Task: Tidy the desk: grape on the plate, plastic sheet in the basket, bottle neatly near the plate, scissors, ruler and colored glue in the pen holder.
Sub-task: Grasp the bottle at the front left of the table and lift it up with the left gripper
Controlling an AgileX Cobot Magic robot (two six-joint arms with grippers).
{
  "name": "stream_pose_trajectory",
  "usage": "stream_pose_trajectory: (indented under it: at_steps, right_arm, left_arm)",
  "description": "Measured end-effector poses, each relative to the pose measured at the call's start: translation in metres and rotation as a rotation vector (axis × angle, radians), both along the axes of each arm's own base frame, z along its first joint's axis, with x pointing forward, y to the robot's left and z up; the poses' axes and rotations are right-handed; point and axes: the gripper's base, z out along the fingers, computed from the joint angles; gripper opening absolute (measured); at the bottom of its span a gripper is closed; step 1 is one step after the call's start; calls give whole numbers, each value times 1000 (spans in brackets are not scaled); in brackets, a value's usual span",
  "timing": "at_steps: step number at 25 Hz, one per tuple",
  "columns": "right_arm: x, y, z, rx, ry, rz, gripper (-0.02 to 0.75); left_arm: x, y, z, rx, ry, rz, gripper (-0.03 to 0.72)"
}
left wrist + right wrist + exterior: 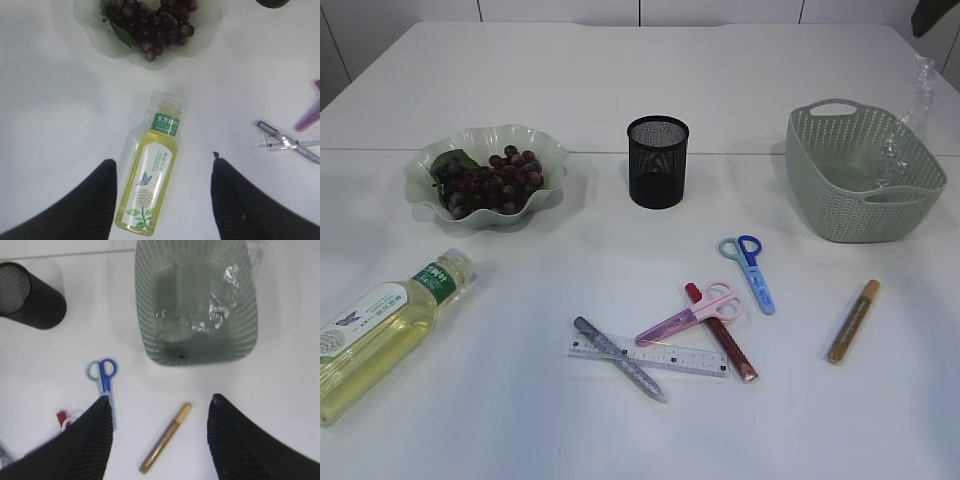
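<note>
Dark grapes (490, 180) lie on the pale green wavy plate (545, 145). The bottle (380, 325) of yellow liquid lies on its side at the front left. My left gripper (164, 159) hangs open over it, a finger on each side, not touching. The clear plastic sheet (900, 150) rests in the green basket (840, 215). Blue scissors (752, 270), pink scissors (680, 320), a clear ruler (685, 360), a silver glue pen (645, 383) and a red glue pen (732, 350) lie before the black mesh pen holder (657, 160). My right gripper (160, 397) is open above the gold glue pen (165, 439).
The white table has a seam running across behind the plate and the pen holder. The plastic sheet sticks up past the basket's far right rim. Only the right arm shows in the exterior view.
</note>
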Motion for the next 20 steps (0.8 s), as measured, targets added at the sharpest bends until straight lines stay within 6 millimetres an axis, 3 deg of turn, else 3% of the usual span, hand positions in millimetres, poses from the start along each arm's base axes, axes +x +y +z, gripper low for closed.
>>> stream_pose_trajectory:
  at_steps: [12,20]
  right_arm:
    - [-103,0,-16,-7,96,19,454]
    - [-142,3,-18,20,89,26,455]
  left_arm:
    - [0,-3,0,-36,4,-7,434]
    - [11,-6,-13,-13,40,-45,434]
